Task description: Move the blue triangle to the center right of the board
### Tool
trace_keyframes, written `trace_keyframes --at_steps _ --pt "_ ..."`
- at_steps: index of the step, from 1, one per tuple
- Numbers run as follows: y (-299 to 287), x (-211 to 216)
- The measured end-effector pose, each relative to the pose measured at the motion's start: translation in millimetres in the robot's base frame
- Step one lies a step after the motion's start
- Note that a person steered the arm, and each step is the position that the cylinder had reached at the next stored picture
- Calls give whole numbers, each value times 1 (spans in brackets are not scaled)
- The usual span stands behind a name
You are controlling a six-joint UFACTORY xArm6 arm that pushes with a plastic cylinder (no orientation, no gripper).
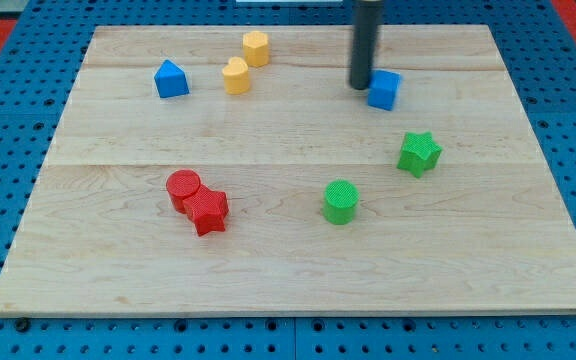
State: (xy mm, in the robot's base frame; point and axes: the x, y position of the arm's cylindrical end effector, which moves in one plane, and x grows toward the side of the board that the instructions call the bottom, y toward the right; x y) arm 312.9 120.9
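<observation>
Since my tip [360, 86], a rod with no fingers to open, touches the blue cube [385, 90] near the table's [288, 270] top edge, reposition it left of the blue triangle [171, 80] and push steadily rightward.

My tip [362, 86] touches the blue cube [385, 89] at upper right; the blue triangle [171, 79] lies upper left on the worktop [288, 270].

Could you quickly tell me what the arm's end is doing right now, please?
No gripper: my tip holds nothing and sits against the left side of the blue cube, near the view's top.
</observation>
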Motion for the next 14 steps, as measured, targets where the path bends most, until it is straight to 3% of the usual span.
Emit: trace_keyframes --at_steps 2,3,4,6,7,8,10,11,12,13,14 --pt "41 32" --pt "19 4" --pt "-77 7" --pt "-288 120" --pt "-387 103" --pt "-395 54" --pt "-371 50" --pt "-392 33" --pt "-351 -30" --pt "-258 -19" --pt "-241 18"
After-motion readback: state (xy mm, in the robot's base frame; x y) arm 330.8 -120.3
